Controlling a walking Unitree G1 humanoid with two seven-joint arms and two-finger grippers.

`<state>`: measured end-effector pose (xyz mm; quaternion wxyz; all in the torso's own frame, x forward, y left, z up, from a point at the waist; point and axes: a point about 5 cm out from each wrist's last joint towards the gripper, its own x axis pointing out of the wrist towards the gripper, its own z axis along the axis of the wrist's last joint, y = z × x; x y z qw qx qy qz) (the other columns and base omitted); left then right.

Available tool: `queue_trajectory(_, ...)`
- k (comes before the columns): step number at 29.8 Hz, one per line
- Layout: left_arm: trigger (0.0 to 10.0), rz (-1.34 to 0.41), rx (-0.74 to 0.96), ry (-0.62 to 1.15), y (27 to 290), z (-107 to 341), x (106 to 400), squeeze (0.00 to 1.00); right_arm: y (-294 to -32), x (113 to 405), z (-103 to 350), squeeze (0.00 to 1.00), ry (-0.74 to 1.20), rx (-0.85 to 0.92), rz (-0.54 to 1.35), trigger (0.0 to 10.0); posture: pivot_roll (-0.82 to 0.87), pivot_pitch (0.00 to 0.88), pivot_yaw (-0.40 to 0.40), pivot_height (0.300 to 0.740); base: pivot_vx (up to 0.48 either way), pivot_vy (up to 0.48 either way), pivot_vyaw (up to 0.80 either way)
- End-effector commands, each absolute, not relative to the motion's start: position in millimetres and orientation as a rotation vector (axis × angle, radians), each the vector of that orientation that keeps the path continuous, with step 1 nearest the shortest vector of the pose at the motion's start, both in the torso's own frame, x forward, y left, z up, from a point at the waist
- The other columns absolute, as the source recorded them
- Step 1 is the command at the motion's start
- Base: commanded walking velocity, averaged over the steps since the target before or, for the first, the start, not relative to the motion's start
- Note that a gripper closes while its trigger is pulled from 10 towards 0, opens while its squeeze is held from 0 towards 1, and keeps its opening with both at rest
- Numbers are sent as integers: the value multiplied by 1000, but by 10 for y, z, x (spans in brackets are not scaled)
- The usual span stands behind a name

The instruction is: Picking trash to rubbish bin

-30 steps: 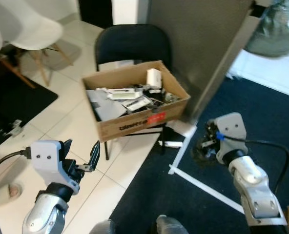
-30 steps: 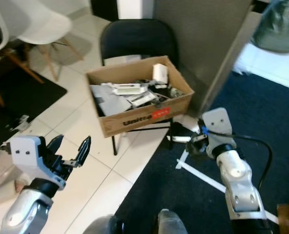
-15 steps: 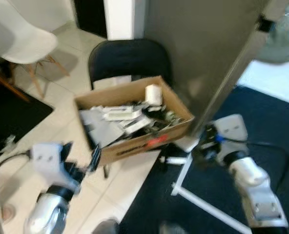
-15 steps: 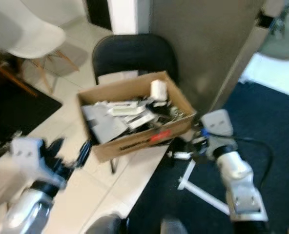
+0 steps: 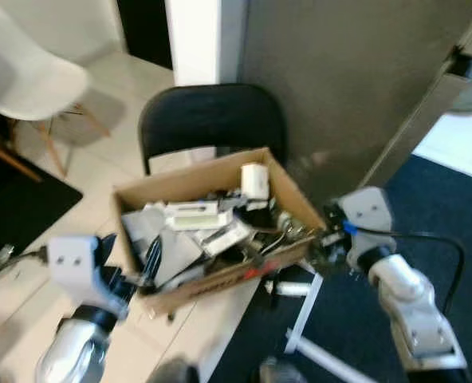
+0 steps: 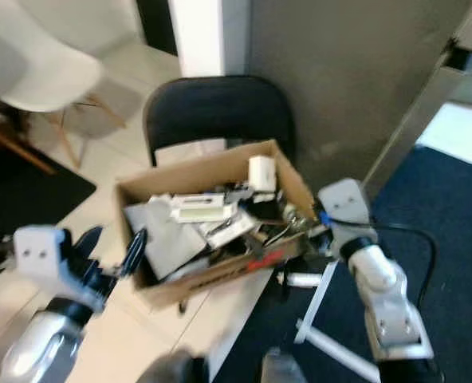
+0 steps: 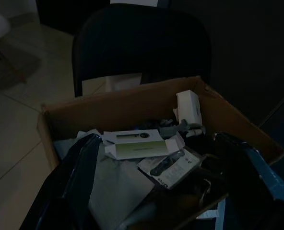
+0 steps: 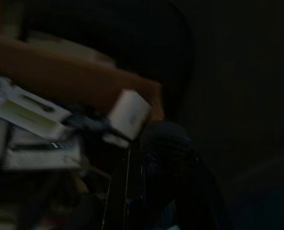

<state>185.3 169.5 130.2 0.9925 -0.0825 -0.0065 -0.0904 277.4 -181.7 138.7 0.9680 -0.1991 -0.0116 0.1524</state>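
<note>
Trash-filled cardboard box (image 5: 212,231) sits on the black chair (image 5: 210,121) at twelve o'clock as I bring the left end effector (image 5: 128,257), fingers spread, alongside; the right end effector (image 5: 325,239) I cannot judge; binning remains.

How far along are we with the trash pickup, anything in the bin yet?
Done: the brown cardboard box on the black chair already holds white cartons and dark scraps. In hand: the left gripper is open, holding nothing, beside the box; the right gripper sits at the box's right corner, its contents too dark to tell. Left: a small white cylinder lies on the floor under the box.
</note>
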Motion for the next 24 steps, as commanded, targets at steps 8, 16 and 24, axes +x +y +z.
queue_trajectory(8,10000,-167,-161,-6,1702,1281,1834,0,-1094,2902,1533,0,-110,-307,525,10000,-45,94,-6,740,0,0,0)
queue_trajectory(16,10000,-158,-160,-12,1698,1291,1833,0,-558,3083,1524,0,-126,-242,635,10000,-25,95,-17,740,0,0,0)
queue_trajectory(24,10000,-151,-156,-21,1671,1305,1840,0,56,3256,1645,1000,-160,-94,623,10000,4,94,-36,740,0,0,0)
